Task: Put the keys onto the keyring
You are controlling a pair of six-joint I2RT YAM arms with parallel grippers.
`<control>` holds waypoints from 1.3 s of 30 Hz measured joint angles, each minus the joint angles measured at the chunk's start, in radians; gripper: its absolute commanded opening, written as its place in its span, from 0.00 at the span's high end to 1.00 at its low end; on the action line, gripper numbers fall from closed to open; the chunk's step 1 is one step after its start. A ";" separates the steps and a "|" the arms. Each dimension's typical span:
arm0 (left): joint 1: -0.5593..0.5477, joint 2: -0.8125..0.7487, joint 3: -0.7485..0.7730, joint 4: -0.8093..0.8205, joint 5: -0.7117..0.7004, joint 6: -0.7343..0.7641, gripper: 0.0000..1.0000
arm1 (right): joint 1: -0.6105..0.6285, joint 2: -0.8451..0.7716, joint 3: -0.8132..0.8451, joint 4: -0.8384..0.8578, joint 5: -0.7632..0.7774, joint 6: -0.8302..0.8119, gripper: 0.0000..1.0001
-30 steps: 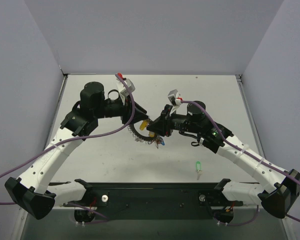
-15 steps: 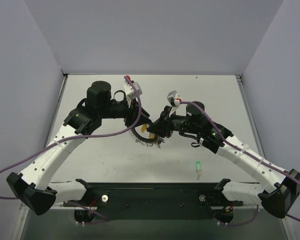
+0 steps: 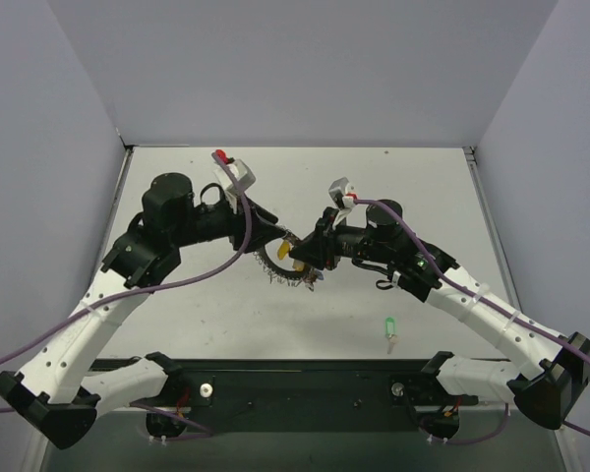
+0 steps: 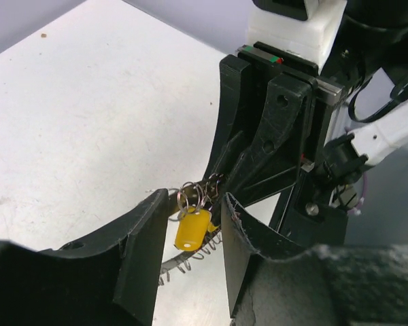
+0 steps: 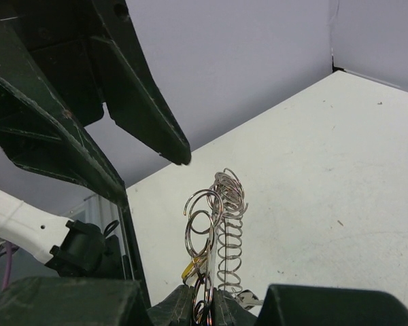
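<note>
Grey walls (image 3: 295, 69) edge the table (image 3: 197, 310); keyring (image 3: 273, 264) hangs well apart.

Pincers facing each other over mid-worktop (image 3: 197, 295).
The keyring (image 3: 275, 265) is sitting between the left pincer (image 3: 281, 236) and the right pincer (image 3: 303, 258); a lone key (image 3: 389, 327) is lying right, nearer the bases.

Keyring (image 5: 229, 244): bright coiled metal wire. Key (image 4: 192, 229): glossy green plastic head. Surface (image 3: 423, 187): matt white, faintly speckled.

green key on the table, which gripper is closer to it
Right. The right gripper is up-left of the green key, well apart; the left gripper lies farther, beyond it.
</note>
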 measured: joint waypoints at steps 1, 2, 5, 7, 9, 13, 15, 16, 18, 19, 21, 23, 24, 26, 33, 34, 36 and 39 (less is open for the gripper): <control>0.006 -0.027 -0.023 0.025 -0.010 -0.027 0.53 | 0.000 0.000 0.000 0.001 0.002 0.000 1.00; 0.016 -0.051 -0.045 0.047 -0.019 -0.060 0.53 | 0.000 0.000 0.000 0.005 0.006 0.000 1.00; 0.063 -0.103 -0.118 0.146 -0.006 -0.172 0.52 | 0.000 -0.001 -0.001 0.020 0.015 0.004 1.00; 0.102 -0.117 -0.173 0.221 0.033 -0.251 0.49 | 0.000 -0.003 -0.002 0.028 0.020 0.008 1.00; 0.145 -0.117 -0.243 0.312 0.089 -0.354 0.48 | 0.000 -0.008 -0.003 0.033 0.026 0.011 1.00; 0.170 -0.068 -0.293 0.389 0.177 -0.476 0.47 | -0.001 -0.018 -0.003 0.040 0.035 0.018 1.00; 0.170 -0.050 -0.298 0.421 0.210 -0.513 0.47 | -0.002 -0.020 -0.003 0.045 0.039 0.021 1.00; 0.170 -0.047 -0.301 0.437 0.223 -0.527 0.47 | -0.002 -0.020 -0.003 0.047 0.040 0.023 1.00; 0.170 -0.045 -0.306 0.464 0.243 -0.551 0.47 | -0.004 -0.020 -0.003 0.048 0.040 0.026 1.00; 0.170 -0.045 -0.306 0.475 0.251 -0.560 0.47 | -0.006 -0.020 -0.003 0.049 0.041 0.026 1.00; 0.170 -0.045 -0.306 0.493 0.263 -0.571 0.47 | -0.006 -0.020 -0.003 0.050 0.042 0.027 1.00; 0.170 -0.045 -0.306 0.502 0.268 -0.575 0.47 | -0.006 -0.020 -0.003 0.050 0.042 0.027 1.00; 0.170 -0.045 -0.306 0.504 0.269 -0.576 0.47 | -0.006 -0.020 -0.003 0.050 0.042 0.027 1.00; 0.170 -0.045 -0.306 0.505 0.270 -0.578 0.48 | -0.006 -0.020 -0.003 0.051 0.042 0.027 1.00; 0.170 -0.035 -0.306 0.504 0.266 -0.581 0.49 | -0.006 -0.020 -0.003 0.051 0.042 0.028 1.00; 0.170 -0.033 -0.306 0.504 0.266 -0.581 0.49 | -0.006 -0.020 -0.004 0.051 0.042 0.028 1.00; 0.170 -0.028 -0.305 0.500 0.261 -0.573 0.51 | -0.006 -0.020 -0.004 0.051 0.042 0.028 1.00; 0.170 -0.014 -0.305 0.500 0.255 -0.566 0.51 | -0.006 -0.020 -0.004 0.051 0.042 0.029 1.00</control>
